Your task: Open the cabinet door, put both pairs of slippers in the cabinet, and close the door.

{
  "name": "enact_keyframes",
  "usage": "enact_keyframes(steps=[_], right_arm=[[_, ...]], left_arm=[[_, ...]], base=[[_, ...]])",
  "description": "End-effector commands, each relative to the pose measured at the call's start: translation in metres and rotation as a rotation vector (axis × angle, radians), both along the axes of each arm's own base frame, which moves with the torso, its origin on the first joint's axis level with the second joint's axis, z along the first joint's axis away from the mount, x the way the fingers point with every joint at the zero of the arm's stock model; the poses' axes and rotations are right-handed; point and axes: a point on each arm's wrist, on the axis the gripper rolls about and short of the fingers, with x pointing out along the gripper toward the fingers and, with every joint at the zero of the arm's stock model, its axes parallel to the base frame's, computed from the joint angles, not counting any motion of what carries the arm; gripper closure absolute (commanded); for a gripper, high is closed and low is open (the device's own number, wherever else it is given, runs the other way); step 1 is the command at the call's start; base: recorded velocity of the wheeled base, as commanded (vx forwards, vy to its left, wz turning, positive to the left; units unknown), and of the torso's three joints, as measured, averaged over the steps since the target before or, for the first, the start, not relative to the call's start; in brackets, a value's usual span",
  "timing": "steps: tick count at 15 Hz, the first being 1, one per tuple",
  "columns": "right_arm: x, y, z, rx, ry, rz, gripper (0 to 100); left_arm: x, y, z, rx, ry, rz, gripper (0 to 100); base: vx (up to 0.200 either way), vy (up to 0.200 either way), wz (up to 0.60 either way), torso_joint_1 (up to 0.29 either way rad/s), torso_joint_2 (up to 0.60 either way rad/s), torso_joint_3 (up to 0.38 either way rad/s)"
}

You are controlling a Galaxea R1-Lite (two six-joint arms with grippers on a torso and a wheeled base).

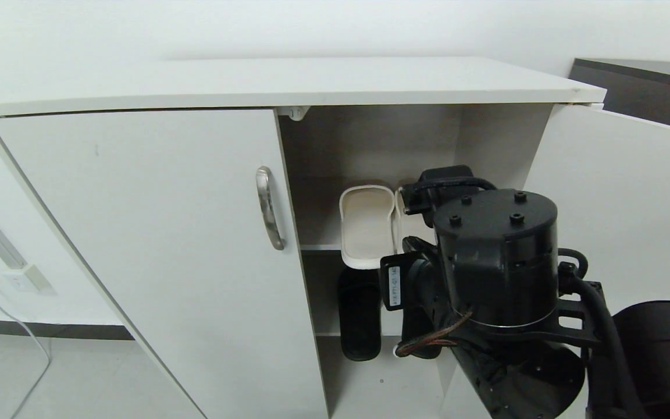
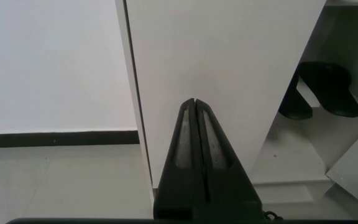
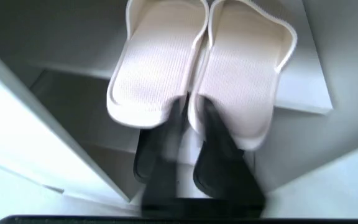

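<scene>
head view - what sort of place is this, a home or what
Likely a home entryway or a mock-up of one, though I can't be sure: a low cabinet holds white slippers above black slippers, and a wall socket sits low on the bare wall.

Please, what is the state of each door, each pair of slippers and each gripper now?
Left door: closed.
Right door: open.
White slippers: on the upper shelf, heels over its edge.
Black slippers: on the lower shelf.
Left gripper: shut, empty.
Right gripper: at the white slippers' heels; grip unclear.
</scene>
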Motion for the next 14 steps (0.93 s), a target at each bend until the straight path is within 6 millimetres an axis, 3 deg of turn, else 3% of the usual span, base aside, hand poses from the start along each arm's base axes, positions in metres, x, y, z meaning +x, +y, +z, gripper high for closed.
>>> enact_keyframes(steps=[1,5,14], right_arm=[[-0.0023,-0.0017,-0.0011,-0.005,0.002,0.004,100],[-0.0006,0.0006,-0.0047,-0.013,0.008,0.005,100],[-0.0004,0.0007,-0.0056,-0.014,0.009,0.002,100]], left_arm=[[0.0001,0.0,0.0,0.001,0.001,0.0,100],[0.0001,0.0,0.0,-0.001,0.001,-0.002,100],[0.0001,0.0,0.0,-0.001,0.001,-0.002,100]], base=[[0.0,0.0,0.0,0.0,0.0,0.0],[0.0,0.0,0.0,0.0,0.0,0.0],[-0.2,0.0,0.0,0.001,0.0,0.002]])
